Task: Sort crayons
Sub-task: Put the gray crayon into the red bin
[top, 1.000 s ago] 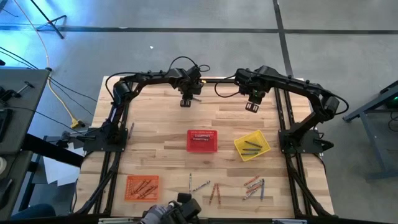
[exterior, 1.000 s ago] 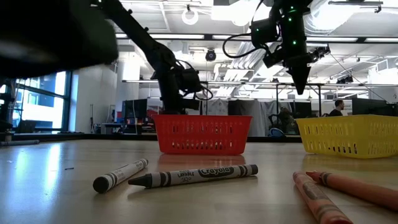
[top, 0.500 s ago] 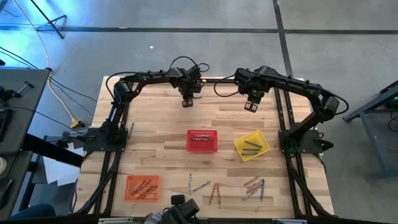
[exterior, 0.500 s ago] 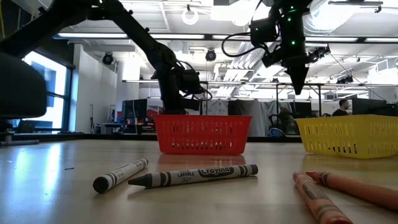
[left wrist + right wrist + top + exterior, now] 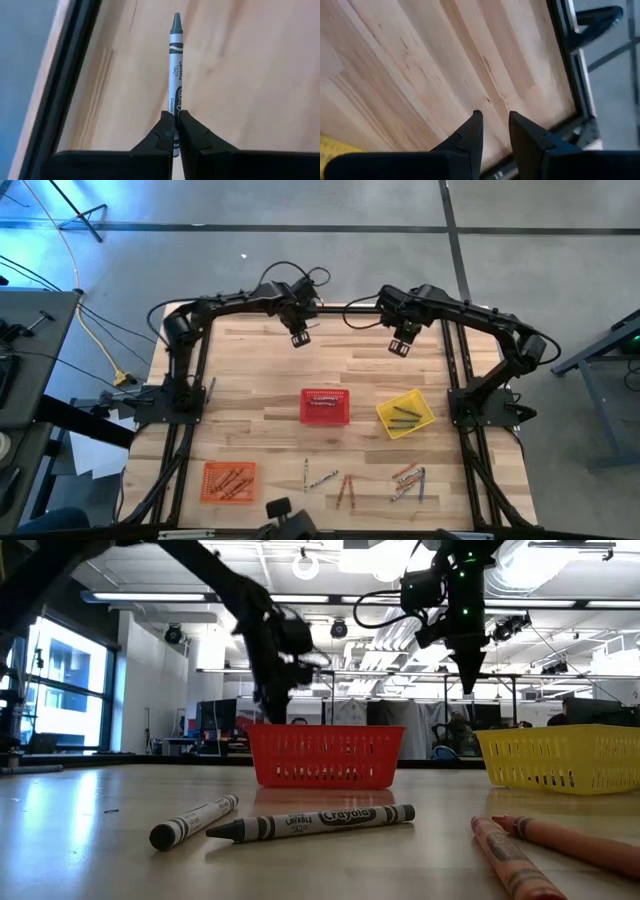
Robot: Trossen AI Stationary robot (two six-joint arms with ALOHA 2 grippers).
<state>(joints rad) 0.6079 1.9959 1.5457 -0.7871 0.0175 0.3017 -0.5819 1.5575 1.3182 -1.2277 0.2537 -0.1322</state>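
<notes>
My left gripper [image 5: 298,338] hangs over the table's far part, behind the red basket [image 5: 325,407], shut on a grey crayon [image 5: 176,65]. In the low view it shows blurred [image 5: 272,690]. My right gripper [image 5: 398,347] hangs over the far right part, above bare wood [image 5: 420,75], slightly open and empty; it also shows in the low view [image 5: 467,675]. Loose crayons [image 5: 344,490] lie flat along the near edge, with more at the near right [image 5: 408,480]. My left gripper pinches the grey crayon between its two fingers at the crayon's blunt rear part [image 5: 175,107]. The crayon lies along the fingers, its pointed tip [image 5: 176,21] sticking out forward past them. It is lifted clear of the table.
The red basket, a yellow basket [image 5: 405,413] and an orange basket [image 5: 229,481] each hold crayons. Two grey crayons [image 5: 310,824] and orange ones [image 5: 540,845] lie close to the low camera. A dark object [image 5: 285,518] shows at the near edge.
My left gripper, with the grey crayon, has gone a little toward the table's far edge and risen, its arm swinging toward the left. My right gripper has drifted slightly toward the far edge. The dark object at the near edge has drawn back.
</notes>
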